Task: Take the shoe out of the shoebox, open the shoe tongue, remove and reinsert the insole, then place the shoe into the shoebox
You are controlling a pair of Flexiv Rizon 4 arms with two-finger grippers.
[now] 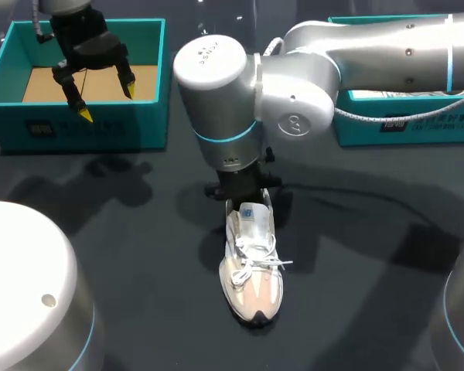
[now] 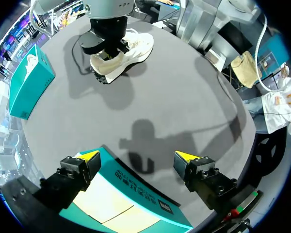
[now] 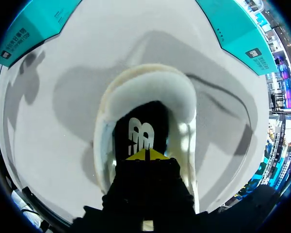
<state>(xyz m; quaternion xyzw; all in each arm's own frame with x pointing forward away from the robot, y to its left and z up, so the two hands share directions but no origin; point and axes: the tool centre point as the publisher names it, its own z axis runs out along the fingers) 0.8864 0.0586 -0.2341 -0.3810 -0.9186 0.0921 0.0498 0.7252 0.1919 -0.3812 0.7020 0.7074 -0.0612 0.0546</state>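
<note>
right gripper (image 3: 146,155) has its two yellow tips pressed together, set down inside the heel opening of the shoe (image 1: 251,270) and right over the dark insole (image 3: 140,131); whether the tips pinch the insole cannot be told. the right arm comes in from the right side and reaches to the middle of the table (image 1: 139,255). the white shoe stands upright there, toe toward the robot's side and heel toward the far side, laces tied across the top. dark table surface shows all round it — the shoe is well apart from both boxes. left gripper (image 1: 107,103) hangs with its fingers spread wide, holding nothing, above the front wall of the open teal shoebox (image 1: 85,127) at the far left corner. the box's cardboard floor is bare. a second teal box (image 1: 371,124) lies at the far right, partly hidden behind the right arm.
</note>
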